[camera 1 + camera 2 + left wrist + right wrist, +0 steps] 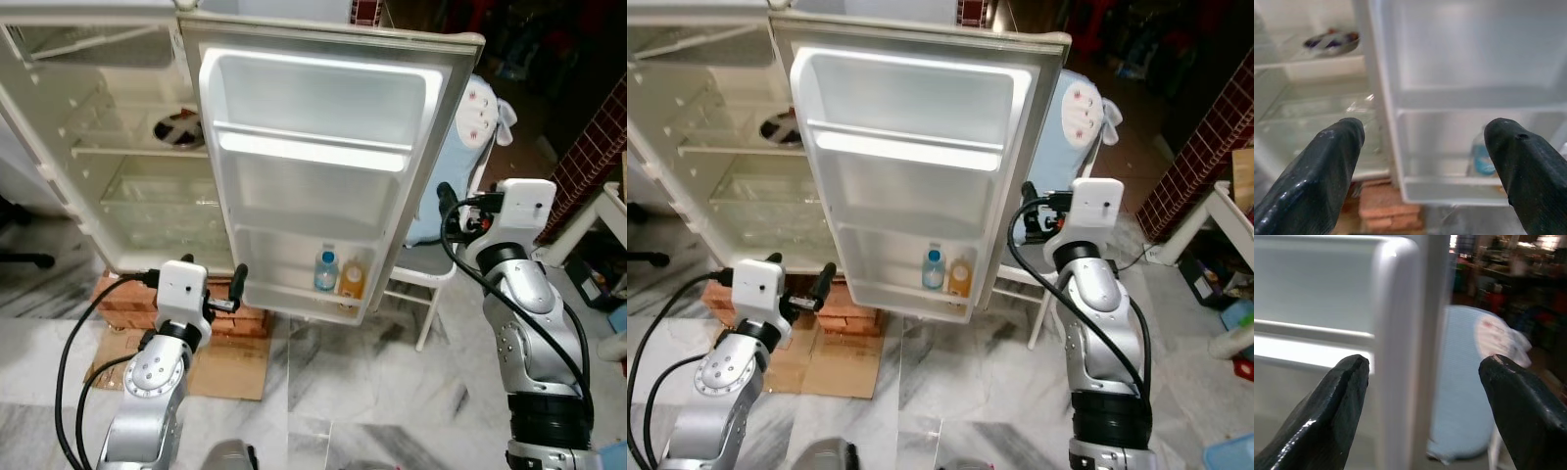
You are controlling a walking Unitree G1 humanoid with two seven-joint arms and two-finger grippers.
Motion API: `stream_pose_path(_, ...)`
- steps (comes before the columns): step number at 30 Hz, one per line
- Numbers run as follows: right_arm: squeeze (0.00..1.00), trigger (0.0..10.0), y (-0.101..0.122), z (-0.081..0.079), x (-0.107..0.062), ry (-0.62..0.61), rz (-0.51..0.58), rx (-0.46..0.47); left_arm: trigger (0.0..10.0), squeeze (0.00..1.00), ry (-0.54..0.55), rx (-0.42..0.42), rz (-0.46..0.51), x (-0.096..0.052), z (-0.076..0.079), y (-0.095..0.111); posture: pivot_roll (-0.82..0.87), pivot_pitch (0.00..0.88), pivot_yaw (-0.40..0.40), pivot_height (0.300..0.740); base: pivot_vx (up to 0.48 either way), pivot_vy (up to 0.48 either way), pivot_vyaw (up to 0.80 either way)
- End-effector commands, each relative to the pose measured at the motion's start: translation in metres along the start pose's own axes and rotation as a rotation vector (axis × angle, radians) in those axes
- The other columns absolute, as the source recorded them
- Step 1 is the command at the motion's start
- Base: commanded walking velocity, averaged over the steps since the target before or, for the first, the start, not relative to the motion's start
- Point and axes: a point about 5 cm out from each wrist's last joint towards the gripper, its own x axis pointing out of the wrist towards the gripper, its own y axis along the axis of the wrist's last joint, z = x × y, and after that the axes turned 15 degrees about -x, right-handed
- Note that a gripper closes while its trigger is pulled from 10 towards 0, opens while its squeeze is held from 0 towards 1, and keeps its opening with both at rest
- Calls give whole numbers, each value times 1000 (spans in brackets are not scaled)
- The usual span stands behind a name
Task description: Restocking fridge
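Both arms raised; left claw [1422, 161], right claw [1422, 396] spread before fridge door [323, 176].

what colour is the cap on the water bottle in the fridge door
Blue, on the water bottle in the door's bottom shelf; clearest in the left eye view.

Two bottles [339, 273] in door's [323, 157] bottom shelf; bowl [178, 128] inside fridge [88, 147].

Two bottles [326, 269] in the door — one bowl [179, 128] inside.
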Motion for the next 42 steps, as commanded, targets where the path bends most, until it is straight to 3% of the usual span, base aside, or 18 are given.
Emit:
stream_pose_path(1, 0, 10000, -1, 4, 0, -10, 4, -16, 10000, 0, 4, -9, 14, 1, 0, 3, 6, 35, -37, 740, 251, -360, 0)
stream_pose_path(19, 0, 10000, 2, 0, 3, 12, 50, -34, 10000, 0, 35, -19, 19, 1, -6, 3, 9, 39, -38, 740, 330, 0, 665)
stream_pose_path(25, 0, 10000, 1, 6, 1, -14, 49, -23, 10000, 0, 34, -20, 25, 2, -6, 4, 9, 38, -39, 740, 368, 0, 0)
stream_pose_path(34, 0, 10000, -9, 4, -21, 48, 27, -17, 10000, 0, 49, -18, 17, 1, -7, 3, 5, 41, -41, 740, 68, 0, 0)
stream_pose_path(36, 0, 10000, -7, -11, -33, 223, 70, 19, 10000, 0, 44, -15, 14, 2, -6, 2, -2, 43, -37, 740, 0, 0, 0)
stream_pose_path(39, 0, 10000, -4, 1, -36, 126, 90, -63, 10000, 0, 40, -14, 11, 2, -6, 1, -6, 44, -37, 740, 0, 0, 0)
stream_pose_path(42, 0, 10000, -7, 6, -43, 99, 77, -41, 10000, 0, 38, -12, 11, 2, -6, 1, -6, 44, -36, 740, 0, 0, 0)
